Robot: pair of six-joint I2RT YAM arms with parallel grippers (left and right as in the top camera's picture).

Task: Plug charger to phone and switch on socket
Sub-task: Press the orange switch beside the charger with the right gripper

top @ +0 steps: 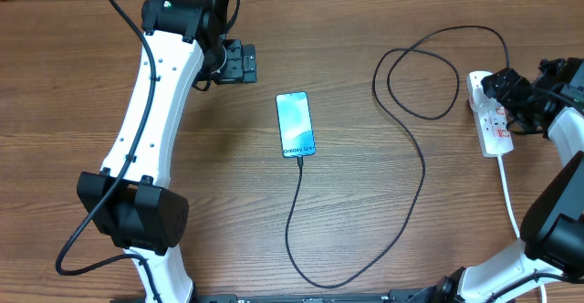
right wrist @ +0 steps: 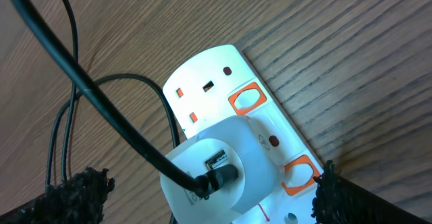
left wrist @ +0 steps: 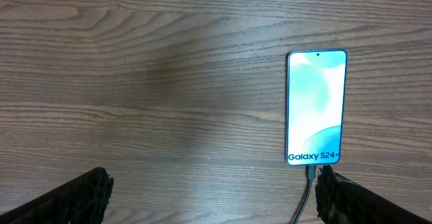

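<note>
A broad brown wood-grain table (top: 228,212) fills the room's middle, and two white-and-black arms reach over it from the near edge. The left gripper (top: 242,63) hangs over bare wood at the far left, its black padded fingers (left wrist: 81,197) spread wide with nothing between them. The right gripper (top: 505,91) sits over the far end of the long white power strip (top: 494,131), also spread wide. Its pads flank the strip on either side without closing on anything, and whether they touch it I cannot tell.

The strip lies directly beneath the right gripper and runs back toward that arm's base, where its thick white cord trails off. A long thin black charger cable (left wrist: 305,197) loops across the wood between the two grippers. Its black plug (right wrist: 219,177) is pushed into a rounded white adapter block (right wrist: 250,150) seated in the strip, right between the right gripper's pads.

The slim smartphone with the glowing light-blue screen (left wrist: 316,106) lies flat ahead of the left gripper, off toward its right finger and well apart from it, with dark "Galaxy S24+" lettering at the nearer end. The cable's small tip meets that end. Just beyond the adapter, an orange-rimmed switch (right wrist: 246,98) shows on the strip, but I cannot tell how it is set.
</note>
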